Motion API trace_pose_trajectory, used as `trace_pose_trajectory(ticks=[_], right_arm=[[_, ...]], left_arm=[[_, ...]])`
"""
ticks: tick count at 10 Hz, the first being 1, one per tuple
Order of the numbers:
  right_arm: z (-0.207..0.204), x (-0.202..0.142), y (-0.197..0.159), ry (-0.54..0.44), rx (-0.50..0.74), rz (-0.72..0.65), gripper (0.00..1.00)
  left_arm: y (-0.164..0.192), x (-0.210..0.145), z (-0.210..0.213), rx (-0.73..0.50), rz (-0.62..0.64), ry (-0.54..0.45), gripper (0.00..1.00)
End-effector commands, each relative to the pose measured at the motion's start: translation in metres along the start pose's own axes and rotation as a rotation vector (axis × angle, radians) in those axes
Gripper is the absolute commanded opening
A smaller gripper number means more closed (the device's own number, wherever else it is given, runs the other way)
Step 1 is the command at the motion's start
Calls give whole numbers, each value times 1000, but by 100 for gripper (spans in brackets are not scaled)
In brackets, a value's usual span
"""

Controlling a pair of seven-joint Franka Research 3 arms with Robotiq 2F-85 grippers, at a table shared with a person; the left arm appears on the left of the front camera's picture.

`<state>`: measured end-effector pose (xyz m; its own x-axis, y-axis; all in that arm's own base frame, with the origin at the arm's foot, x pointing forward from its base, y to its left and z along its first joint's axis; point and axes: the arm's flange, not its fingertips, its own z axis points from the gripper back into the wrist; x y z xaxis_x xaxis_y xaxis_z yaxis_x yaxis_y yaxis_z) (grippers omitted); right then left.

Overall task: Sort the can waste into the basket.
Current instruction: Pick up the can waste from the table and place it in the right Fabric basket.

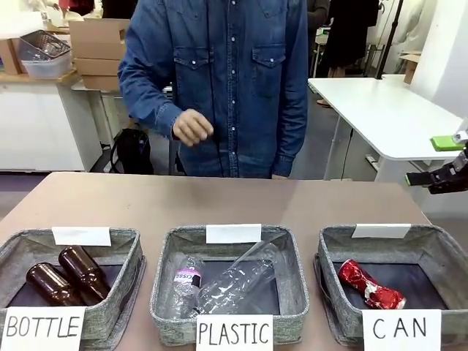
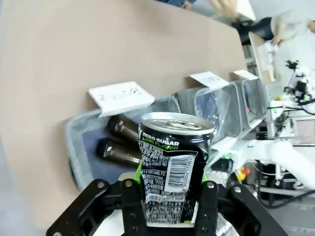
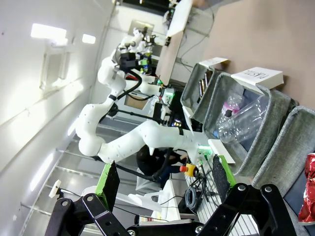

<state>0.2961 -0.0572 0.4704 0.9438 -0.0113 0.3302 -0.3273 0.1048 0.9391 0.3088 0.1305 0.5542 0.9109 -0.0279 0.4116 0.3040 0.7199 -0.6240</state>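
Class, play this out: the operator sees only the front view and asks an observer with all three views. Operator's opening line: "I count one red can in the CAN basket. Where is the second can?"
Observer: The silver-and-black can stands upright between the left gripper fingers, in the left wrist view.
Operator: What lies under that gripper?
Observer: The basket with the two brown bottles, so it is not over the CAN basket.
Operator: And the right gripper, at my picture's right edge?
Observer: The right gripper is open and holds nothing; its green pads stand wide apart.
Operator: Is the red can near it?
Observer: Yes, it shows at the right wrist view's edge, inside its basket.
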Motion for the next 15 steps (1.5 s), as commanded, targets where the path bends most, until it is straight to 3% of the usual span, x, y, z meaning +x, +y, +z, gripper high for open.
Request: trace_pose_trajectory(ticks=[1, 2, 3, 5, 7, 8, 9, 10, 11, 12, 15], right_arm=[[1, 1, 1, 3, 8, 26, 100], [1, 1, 1, 3, 8, 26, 100], [1, 1, 1, 3, 8, 26, 100], [0, 0, 0, 1, 0, 0, 100], [106, -42, 90, -171, -482, 154, 100], [151, -77, 116, -209, -666, 200, 100], [187, -109, 125, -269, -732, 226, 100], [203, -132, 108, -363, -763, 217, 100], [156, -95, 126, -213, -553, 205, 100], [156, -95, 126, -213, -553, 205, 100], [156, -95, 126, -213, -553, 205, 100]], left_arm=[[-31, 33, -72, -40, -72, 56, 38], [-60, 43, -115, -77, -138, 113, 38], [-88, 42, -144, -100, -175, 103, 38], [-163, 31, -202, -123, -232, -19, 38], [-238, -14, -275, -230, -387, -148, 38], [-263, -42, -303, -283, -454, -105, 38], [-280, -74, -326, -334, -513, -27, 38], [-285, -115, -349, -322, -609, 54, 38], [-267, -122, -357, -190, -695, 107, 38], [-307, -97, -322, -303, -514, 7, 38], [-307, -97, -322, -303, -514, 7, 38]])
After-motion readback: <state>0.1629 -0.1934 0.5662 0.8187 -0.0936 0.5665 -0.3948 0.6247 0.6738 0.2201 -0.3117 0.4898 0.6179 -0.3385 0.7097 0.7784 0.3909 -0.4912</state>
